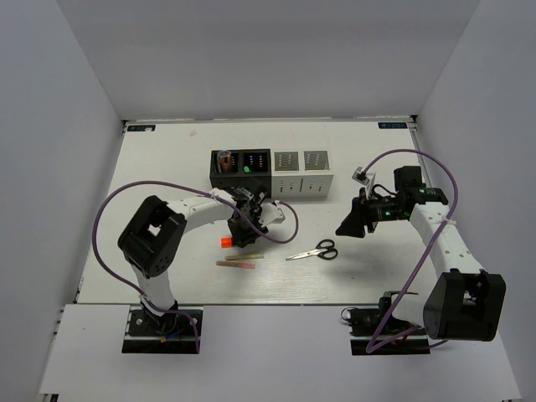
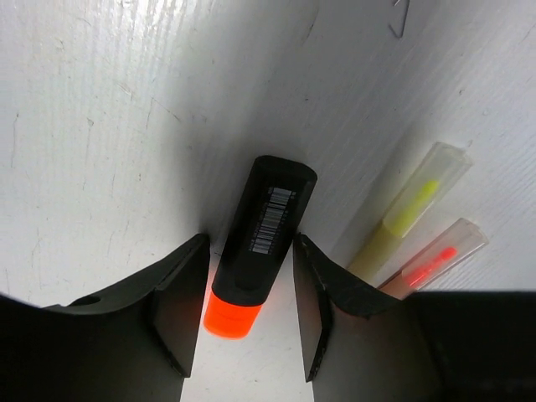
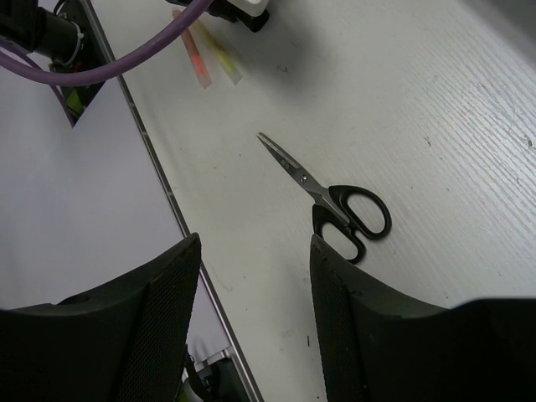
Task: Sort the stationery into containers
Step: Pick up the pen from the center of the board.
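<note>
- Top external: row of four joined cube boxes (image 1: 268,172), two black, two white, upper centre; black-handled steel scissors (image 1: 316,250) lower centre-right.
- Left wrist: left gripper (image 2: 249,280) spread, straddling black orange-ended highlighter (image 2: 266,230), centre frame.
- Right wrist: right gripper (image 3: 254,260) spread; scissors lie centre right.

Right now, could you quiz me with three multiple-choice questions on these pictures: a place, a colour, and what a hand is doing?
1. Where are the scissors? A in a white box; B flat on the table; C in a black box.
2. What colour is the end of the highlighter that the left hand straddles? A green; B orange; C blue.
3. The right hand is: A open and empty; B shut on the scissors; C shut on a stick.
Answers: B, they lie on the tabletop; B, its end shows orange; A, it stands wide open, nothing gripped.
</note>
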You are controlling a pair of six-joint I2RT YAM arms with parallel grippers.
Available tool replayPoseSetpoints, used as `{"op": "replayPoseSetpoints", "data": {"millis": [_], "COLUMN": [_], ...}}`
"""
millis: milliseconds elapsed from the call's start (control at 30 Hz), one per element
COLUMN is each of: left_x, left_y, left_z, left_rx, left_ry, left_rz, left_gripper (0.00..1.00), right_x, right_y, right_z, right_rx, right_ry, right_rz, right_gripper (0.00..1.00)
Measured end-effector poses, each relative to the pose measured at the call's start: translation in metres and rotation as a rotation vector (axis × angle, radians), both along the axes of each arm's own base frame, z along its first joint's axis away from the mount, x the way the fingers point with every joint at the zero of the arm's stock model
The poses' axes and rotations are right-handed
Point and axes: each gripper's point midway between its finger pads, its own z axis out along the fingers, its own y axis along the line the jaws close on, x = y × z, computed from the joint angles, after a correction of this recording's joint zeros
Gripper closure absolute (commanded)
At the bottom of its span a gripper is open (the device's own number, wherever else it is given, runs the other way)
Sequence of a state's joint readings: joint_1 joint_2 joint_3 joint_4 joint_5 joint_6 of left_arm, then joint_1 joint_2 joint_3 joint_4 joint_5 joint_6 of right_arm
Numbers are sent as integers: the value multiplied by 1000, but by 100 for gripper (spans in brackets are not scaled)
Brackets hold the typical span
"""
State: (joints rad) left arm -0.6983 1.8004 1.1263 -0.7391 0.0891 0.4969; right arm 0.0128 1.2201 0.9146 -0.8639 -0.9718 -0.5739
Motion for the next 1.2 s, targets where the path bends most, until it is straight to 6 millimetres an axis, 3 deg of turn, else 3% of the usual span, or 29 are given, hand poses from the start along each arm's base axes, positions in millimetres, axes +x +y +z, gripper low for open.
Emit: {"op": "replayPoseSetpoints", "data": {"millis": [100,200,400,467,533,767,900,967,1067,1100,1133,1200], "left_x": [1,2,3,3,4,18,38,51,71,77,84,97], "left_y": [-3,-9,-14,-15,-15,-25,-36,-45,-59,-64,-69,-78], "left_z": [0,0,0,0,1,6,27,47,90,105,124,160], "left_rx": [-5,-8,-11,-13,-16,-77,-161,-226,-354,-402,-460,-579], "left_ry": [-5,-6,-10,-11,-15,-63,-148,-213,-334,-375,-423,-516], "left_rz": [-5,-12,-19,-19,-17,25,65,86,125,138,158,194], "left_gripper": [47,55,83,86,89,100,100,100,100,100,100,100], "right_x": [0,0,0,0,-1,-4,-8,-9,-9,-9,-8,-9], "right_y": [0,0,0,0,0,4,5,6,7,7,7,8], "right_z": [0,0,0,0,0,6,9,10,12,13,14,15], "right_rx": [0,-1,-1,-1,1,36,47,53,65,67,71,77], "right_ry": [-2,-2,-6,-6,-2,0,3,0,3,8,14,30], "right_rz": [1,2,4,5,4,23,38,48,66,72,76,83], "right_gripper": [42,42,42,29,10,10,10,17,49,64,100,100]}}
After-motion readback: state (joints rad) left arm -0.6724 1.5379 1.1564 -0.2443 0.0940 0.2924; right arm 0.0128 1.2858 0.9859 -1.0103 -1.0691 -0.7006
